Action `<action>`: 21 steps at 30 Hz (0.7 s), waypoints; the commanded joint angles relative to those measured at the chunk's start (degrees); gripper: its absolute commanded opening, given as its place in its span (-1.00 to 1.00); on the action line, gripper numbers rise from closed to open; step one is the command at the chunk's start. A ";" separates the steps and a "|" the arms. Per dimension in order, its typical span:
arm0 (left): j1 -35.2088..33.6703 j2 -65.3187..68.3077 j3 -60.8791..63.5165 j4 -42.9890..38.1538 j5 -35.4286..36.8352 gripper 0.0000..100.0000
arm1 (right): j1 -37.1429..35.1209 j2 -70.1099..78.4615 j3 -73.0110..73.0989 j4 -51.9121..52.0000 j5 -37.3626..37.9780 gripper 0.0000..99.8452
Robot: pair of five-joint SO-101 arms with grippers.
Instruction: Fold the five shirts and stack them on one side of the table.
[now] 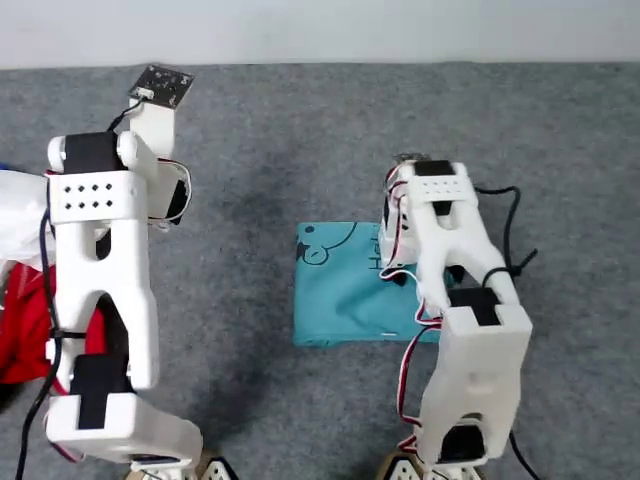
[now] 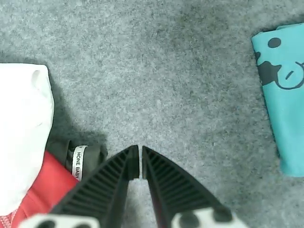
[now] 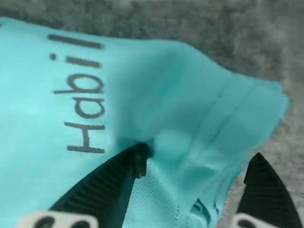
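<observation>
Where grey felt counter (image 1: 260, 140) meets white wall (image 1: 300, 30): left tool (image 2: 140, 151) closed, empty; right tool (image 3: 198, 160) spread over teal shirt (image 1: 335, 285), partly arm-hidden; red garment (image 1: 20, 340) cut off.

The right gripper (image 3: 199, 161), fingers (image 3: 107, 185) spread, straddles the bunched edge of the teal shirt (image 3: 142, 95) on the grey table (image 3: 237, 33).

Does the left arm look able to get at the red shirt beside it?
Probably yes. The red shirt lies close beside the left gripper with nothing between them, though a white shirt seems to cover part of it and the gripper is shut.
</observation>
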 commanded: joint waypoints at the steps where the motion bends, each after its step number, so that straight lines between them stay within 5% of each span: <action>1: -0.44 -2.99 -0.13 1.14 -0.97 -0.94 | -1.01 2.59 -0.62 -0.92 -0.70 -0.37; 9: -0.53 -2.99 -0.13 1.14 -0.97 -0.94 | -0.57 3.91 -0.62 0.66 -0.79 -0.99; 16: -0.53 -2.99 -0.13 1.14 -0.97 -0.94 | 5.58 -2.42 -0.53 2.07 4.04 -0.98; 21: -0.44 -2.99 -0.13 1.14 -0.97 -0.94 | 10.68 -12.26 -1.93 -0.22 22.24 -0.98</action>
